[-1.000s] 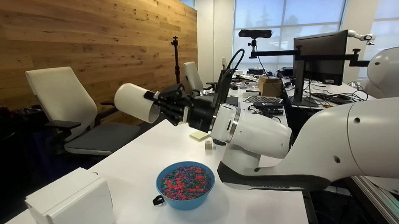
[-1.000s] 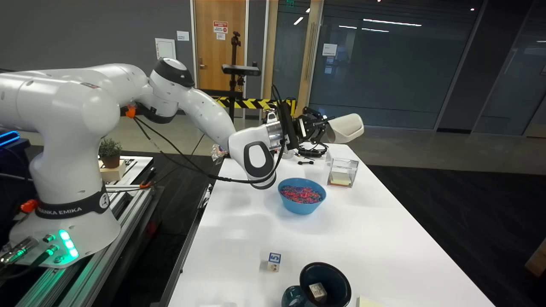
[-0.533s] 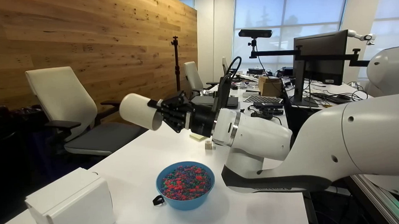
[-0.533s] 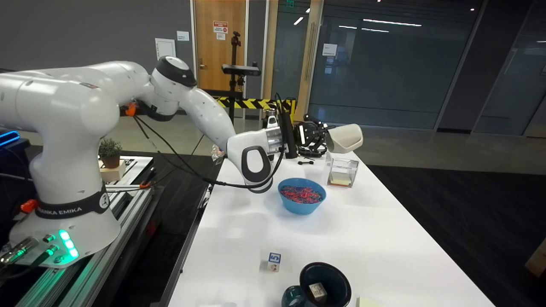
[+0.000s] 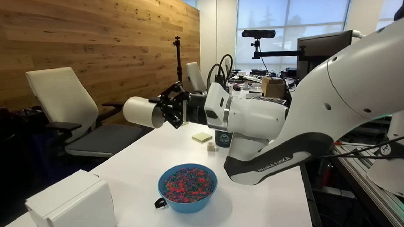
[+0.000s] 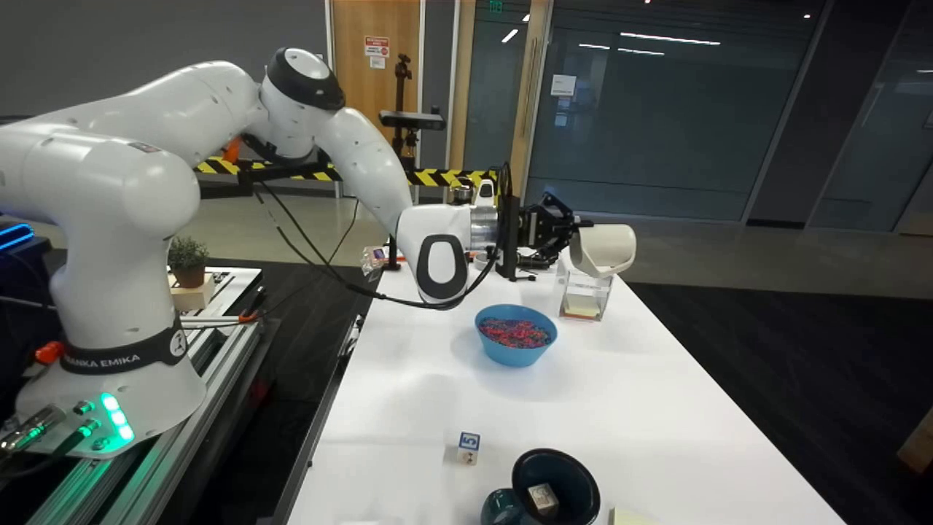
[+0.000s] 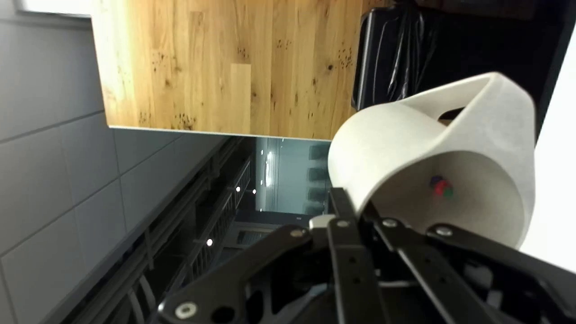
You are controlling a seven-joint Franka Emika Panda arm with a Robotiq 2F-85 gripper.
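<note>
A white cup (image 7: 382, 135) with a broad loop handle is held by its wall in my gripper (image 7: 356, 207). One finger is outside the rim and the other reaches inside. In an exterior view the cup (image 5: 139, 112) lies nearly level in the air, its mouth turned back toward the gripper (image 5: 156, 100). A few red, green and dark purple bits (image 7: 441, 186) sit inside it. Below and nearer that camera, a blue bowl (image 5: 189, 207) full of coloured pellets (image 5: 188, 185) stands on the white table. The bowl (image 6: 516, 356) also shows in the other exterior picture, below the raised cup (image 6: 612, 244).
A white box (image 5: 76, 207) stands near the bowl, with a black ring (image 5: 160, 203) beside the bowl. A clear note holder (image 6: 585, 297), a small number block (image 6: 469, 448), and a dark mug (image 6: 583, 474) with a block inside are on the table. Yellow notes (image 5: 202, 137) lie farther along.
The cup has come down and swung from a steep tilt to nearly level, still in my gripper. The wrist has turned and the arm's elbow has risen. The bowl has not moved.
</note>
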